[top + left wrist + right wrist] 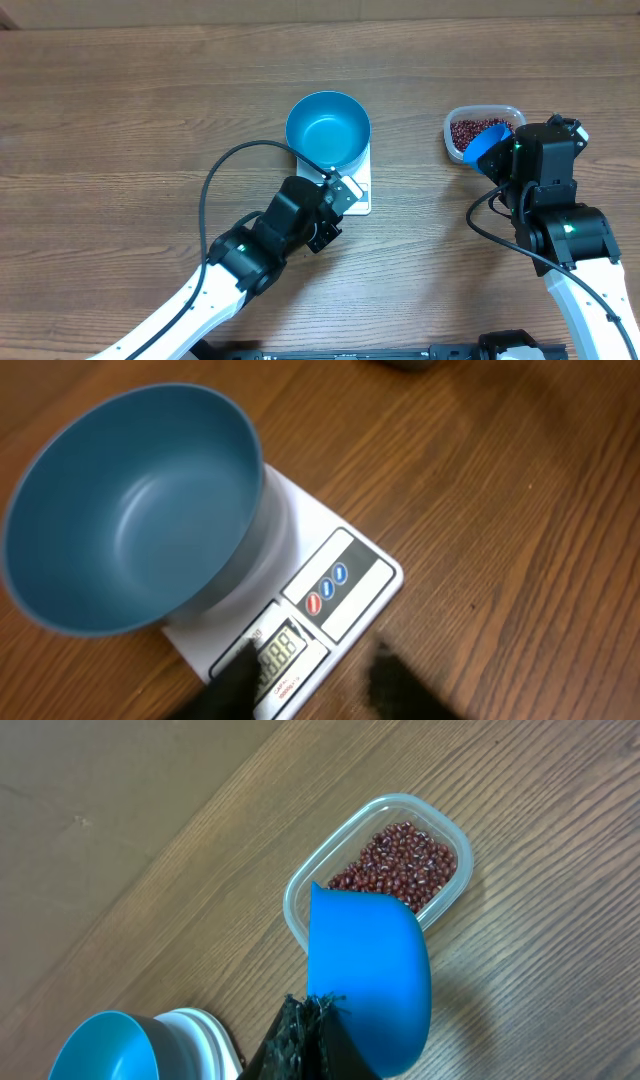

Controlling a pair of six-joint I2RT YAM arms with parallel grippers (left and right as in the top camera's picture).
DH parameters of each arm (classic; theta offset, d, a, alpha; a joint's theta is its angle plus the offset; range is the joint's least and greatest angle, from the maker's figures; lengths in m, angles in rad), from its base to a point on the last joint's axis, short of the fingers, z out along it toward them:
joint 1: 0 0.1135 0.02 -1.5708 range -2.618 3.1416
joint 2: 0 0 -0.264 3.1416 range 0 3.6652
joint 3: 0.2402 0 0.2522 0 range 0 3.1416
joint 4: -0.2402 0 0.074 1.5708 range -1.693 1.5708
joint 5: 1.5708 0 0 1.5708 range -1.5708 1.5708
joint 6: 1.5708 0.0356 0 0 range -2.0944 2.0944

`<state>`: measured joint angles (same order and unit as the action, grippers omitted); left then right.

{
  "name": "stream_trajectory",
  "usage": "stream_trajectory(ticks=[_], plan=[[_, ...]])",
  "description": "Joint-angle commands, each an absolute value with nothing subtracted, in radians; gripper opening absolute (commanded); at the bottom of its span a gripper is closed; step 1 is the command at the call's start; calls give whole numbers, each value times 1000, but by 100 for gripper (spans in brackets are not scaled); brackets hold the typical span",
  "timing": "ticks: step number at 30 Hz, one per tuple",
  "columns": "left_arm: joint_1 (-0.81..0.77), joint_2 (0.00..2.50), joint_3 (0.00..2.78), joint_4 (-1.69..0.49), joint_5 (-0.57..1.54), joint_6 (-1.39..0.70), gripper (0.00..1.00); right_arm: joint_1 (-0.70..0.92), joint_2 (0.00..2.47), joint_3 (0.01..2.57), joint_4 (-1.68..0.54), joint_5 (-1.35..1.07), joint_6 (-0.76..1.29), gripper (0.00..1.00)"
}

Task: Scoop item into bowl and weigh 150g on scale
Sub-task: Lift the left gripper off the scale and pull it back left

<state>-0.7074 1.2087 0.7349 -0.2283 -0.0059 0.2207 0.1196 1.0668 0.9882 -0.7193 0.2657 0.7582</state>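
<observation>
Bowl [328,128] on scale [310,525], scoop [370,970] at the beans [395,860].
We find the bowl upright and empty on the scale, ready for filling. Left fingers [235,685] parted, holding nothing, at the scale's display. Right fingers [300,1030] clench the scoop, long axis aimed toward the scale's side of the tub [292,905], well apart.

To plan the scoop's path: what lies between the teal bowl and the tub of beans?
Only bare table, as the overhead view shows.
</observation>
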Motion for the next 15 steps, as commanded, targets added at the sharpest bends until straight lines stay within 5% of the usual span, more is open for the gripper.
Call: stream_trajectory(ticks=[1, 15], plan=[[-713, 1131, 738, -260, -60, 159, 100, 125, 1058, 1021, -713, 268, 751, 4], [-711, 923, 763, -415, -95, 130, 100, 125, 1058, 1021, -713, 268, 751, 4]])
